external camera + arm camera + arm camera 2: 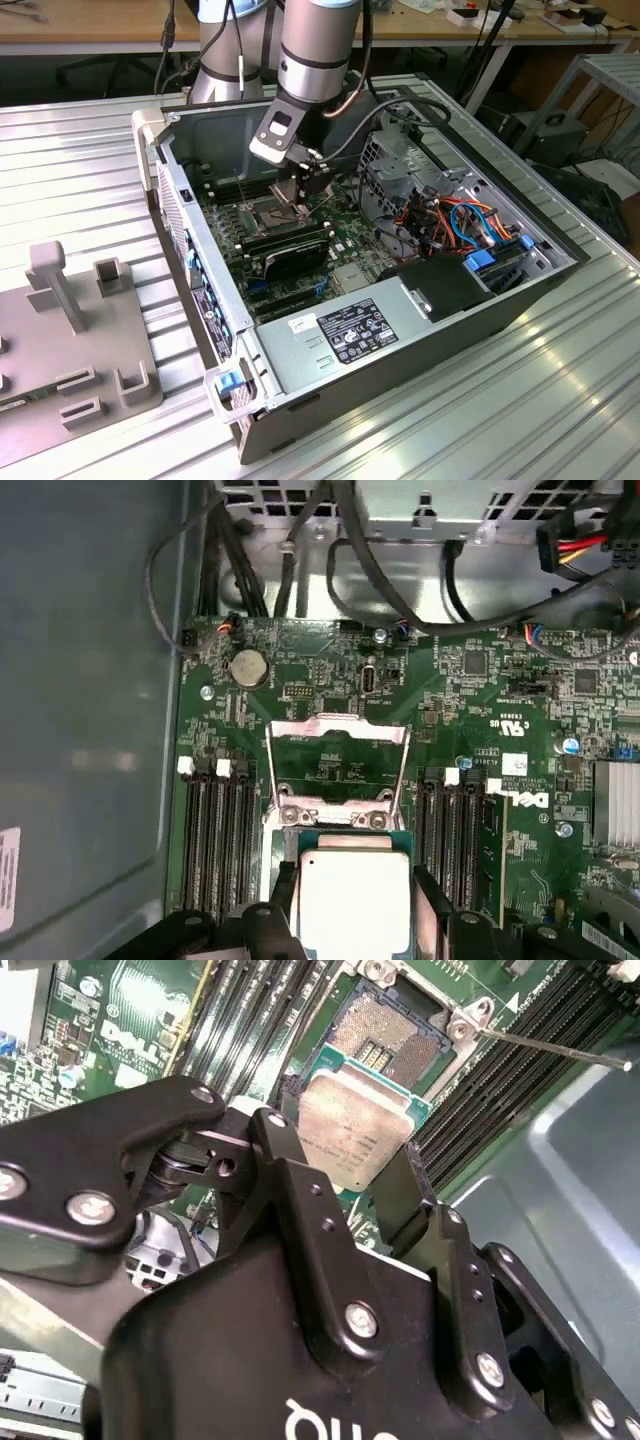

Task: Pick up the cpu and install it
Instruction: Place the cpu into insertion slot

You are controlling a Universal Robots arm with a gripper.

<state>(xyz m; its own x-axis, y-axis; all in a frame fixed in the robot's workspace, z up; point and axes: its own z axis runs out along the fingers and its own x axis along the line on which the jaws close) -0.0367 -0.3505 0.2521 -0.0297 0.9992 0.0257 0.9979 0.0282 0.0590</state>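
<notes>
The cpu (352, 1125), a small square chip with a grey metal face and green edge, sits between the two black fingers of my gripper (345, 1155), which is shut on it. In the first wrist view the cpu (355, 900) is held by the gripper (355, 895) just before the raised metal load frame (340, 765). The open socket (388, 1032) with its bare contact field lies just beyond the chip, partly covered by it. In the exterior view the gripper (300, 197) hangs low inside the open computer case over the socket (268, 212) on the green board.
Black memory slots (215, 830) flank the socket on both sides. A thin socket lever (545, 1044) sticks out sideways. Cables (455, 215), a drive cage and the power supply (350, 325) fill the case. A grey fixture (75, 340) lies at the exterior view's left.
</notes>
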